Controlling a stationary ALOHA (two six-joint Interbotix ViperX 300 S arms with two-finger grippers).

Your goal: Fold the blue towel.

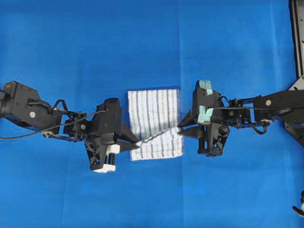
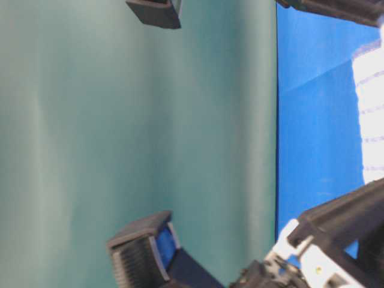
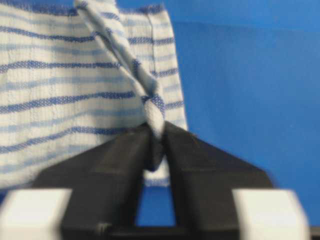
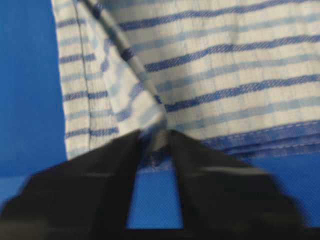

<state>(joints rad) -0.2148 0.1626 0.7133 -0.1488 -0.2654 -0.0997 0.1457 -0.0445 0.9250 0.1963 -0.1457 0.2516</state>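
The blue towel (image 1: 154,114), white with blue stripes, lies folded in the middle of the plain blue sheet. A twisted strand of it runs diagonally across its lower part between the two grippers. My left gripper (image 1: 137,144) is at the towel's lower left corner, and in the left wrist view it (image 3: 156,142) pinches a rolled corner of the towel (image 3: 65,90). My right gripper (image 1: 178,129) is at the towel's right edge. In the right wrist view its tips (image 4: 155,135) close on a lifted fold of the towel (image 4: 225,75); that view is blurred.
The plain blue sheet (image 1: 71,57) covers the whole table. A metal frame (image 1: 297,33) stands at the top right edge. A small dark part (image 1: 299,206) shows at the bottom right. The table-level view shows a teal backdrop (image 2: 120,132) and the towel's edge (image 2: 372,120).
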